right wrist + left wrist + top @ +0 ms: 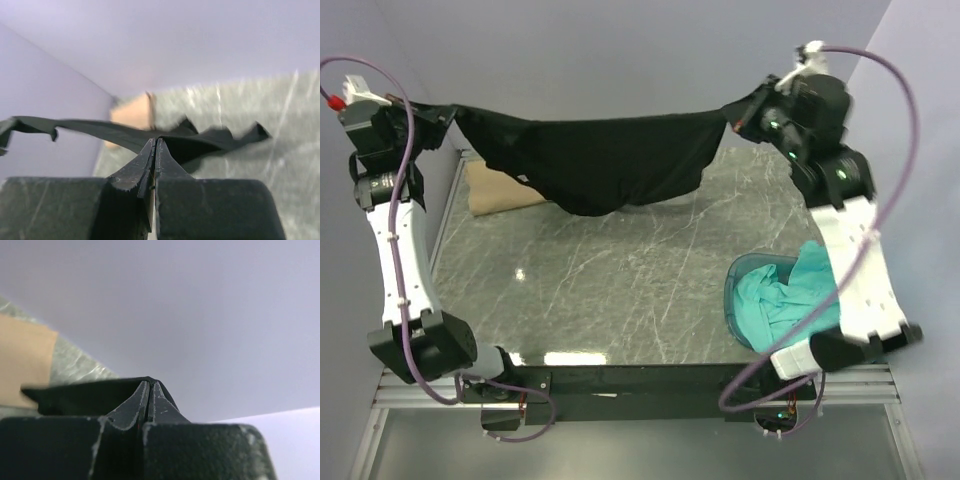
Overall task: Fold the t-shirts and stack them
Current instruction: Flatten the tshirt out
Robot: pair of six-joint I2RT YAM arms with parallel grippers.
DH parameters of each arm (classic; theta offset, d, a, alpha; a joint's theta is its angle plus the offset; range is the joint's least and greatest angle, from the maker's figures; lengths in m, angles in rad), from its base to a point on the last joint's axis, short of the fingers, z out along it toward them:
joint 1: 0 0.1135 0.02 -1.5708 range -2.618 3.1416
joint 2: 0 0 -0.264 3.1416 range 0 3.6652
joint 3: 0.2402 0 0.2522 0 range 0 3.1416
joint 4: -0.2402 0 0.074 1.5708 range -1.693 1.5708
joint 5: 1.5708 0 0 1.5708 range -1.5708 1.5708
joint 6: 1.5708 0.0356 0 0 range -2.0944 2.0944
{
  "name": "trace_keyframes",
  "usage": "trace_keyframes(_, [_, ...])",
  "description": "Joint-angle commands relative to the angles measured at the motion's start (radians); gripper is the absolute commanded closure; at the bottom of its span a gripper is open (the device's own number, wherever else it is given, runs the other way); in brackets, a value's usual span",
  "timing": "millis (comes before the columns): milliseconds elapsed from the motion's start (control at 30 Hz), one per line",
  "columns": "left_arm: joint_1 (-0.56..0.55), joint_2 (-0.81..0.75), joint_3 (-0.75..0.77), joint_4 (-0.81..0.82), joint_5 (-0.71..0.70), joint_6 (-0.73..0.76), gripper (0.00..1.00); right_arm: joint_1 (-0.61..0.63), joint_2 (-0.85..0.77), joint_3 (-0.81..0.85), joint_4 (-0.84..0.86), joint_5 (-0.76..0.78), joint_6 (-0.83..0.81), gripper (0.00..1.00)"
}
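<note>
The black t-shirt (595,155) hangs stretched in the air between both grippers over the far part of the table, sagging in the middle. My left gripper (442,112) is shut on its left end; in the left wrist view the fingers (150,388) pinch black cloth (80,395). My right gripper (738,112) is shut on its right end; in the right wrist view the black cloth (210,140) runs from the closed tips (155,142). A tan-brown t-shirt (500,188) lies flat at the far left, partly hidden behind the black one. Teal t-shirts (790,295) are bunched in the tub.
A round translucent blue tub (738,300) stands at the near right of the grey marble table (610,290), partly under my right arm. Walls close in on the left, back and right. The tan shirt also shows in the left wrist view (22,360) and the right wrist view (132,112).
</note>
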Motion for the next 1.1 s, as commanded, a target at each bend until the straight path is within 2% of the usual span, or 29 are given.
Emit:
trace_keyframes(0, [-0.001,-0.100,0.113,0.012,-0.002,0.033,1.00,0.004,-0.151,-0.088,0.152,0.029,-0.048,1.00])
trace_keyframes(233, [-0.047,-0.139,0.278,-0.068,-0.047,0.096,0.99,0.029,-0.413,-0.281,0.303,0.073,-0.086,1.00])
trace_keyframes(367, [-0.099,-0.128,0.401,-0.076,-0.068,0.128,0.99,0.031,-0.464,-0.304,0.305,0.128,-0.096,1.00])
trace_keyframes(433, [-0.110,-0.127,0.411,-0.050,-0.065,0.138,0.99,0.031,-0.468,-0.307,0.300,0.168,-0.105,1.00])
trace_keyframes(633, [-0.124,-0.047,0.288,0.008,0.025,0.127,0.99,0.027,-0.377,-0.324,0.255,0.191,-0.070,1.00])
trace_keyframes(700, [-0.127,0.020,0.291,0.007,0.053,0.134,0.99,0.023,-0.350,-0.357,0.272,0.187,-0.056,1.00])
trace_keyframes(867, [-0.159,0.189,0.389,-0.005,0.071,0.167,0.99,-0.018,-0.260,-0.416,0.326,0.165,-0.016,1.00])
trace_keyframes(1067, [-0.165,0.356,0.536,-0.062,0.109,0.145,0.99,-0.061,-0.125,-0.381,0.343,0.118,0.006,1.00])
